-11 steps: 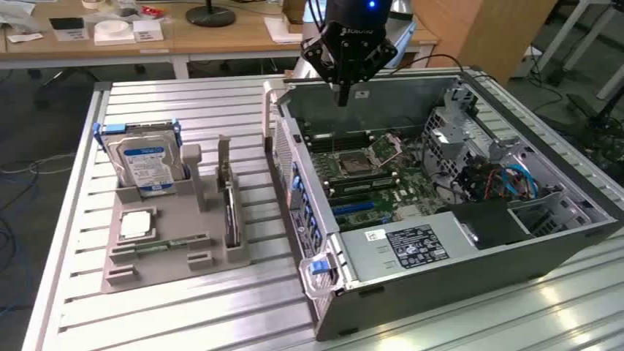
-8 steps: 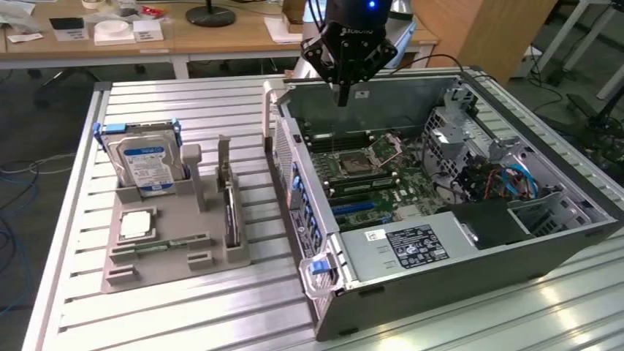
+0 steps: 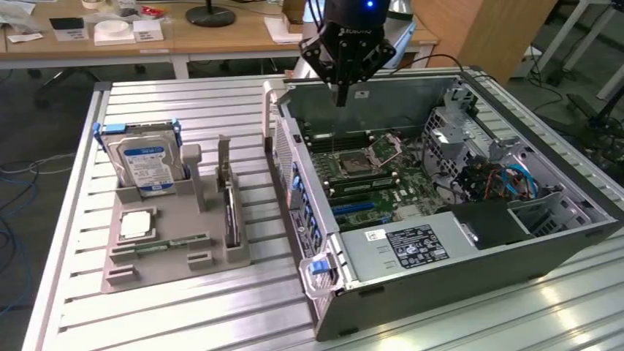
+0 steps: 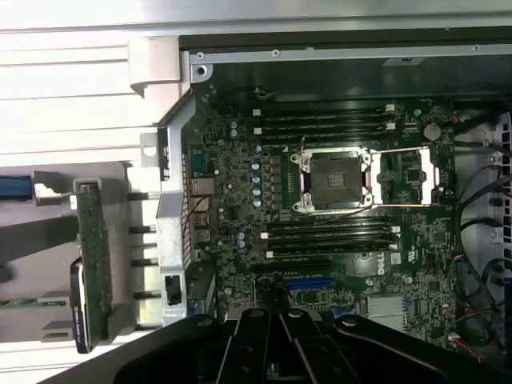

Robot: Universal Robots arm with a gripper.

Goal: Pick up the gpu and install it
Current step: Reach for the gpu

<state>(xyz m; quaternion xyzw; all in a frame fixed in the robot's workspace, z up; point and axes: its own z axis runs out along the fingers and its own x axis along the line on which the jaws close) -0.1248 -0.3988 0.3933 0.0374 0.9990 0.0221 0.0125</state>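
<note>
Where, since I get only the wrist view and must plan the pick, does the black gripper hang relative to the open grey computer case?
Observer: The black gripper hangs shut and empty above the open grey computer case, clear of its green motherboard.
Operator: What shares the gpu's tray?
Observer: A silver hard drive with a blue-white label stands upright in the grey tray, to the exterior view's left of the thin green gpu card standing on edge.

My gripper [image 3: 341, 97] is matt black plastic or metal. The gpu [image 4: 92, 256] presents a green circuit board with a dull finish. It sits in a matt grey plastic tray [image 3: 161, 276] on a ribbed bare-metal table [image 3: 175, 322].
</note>
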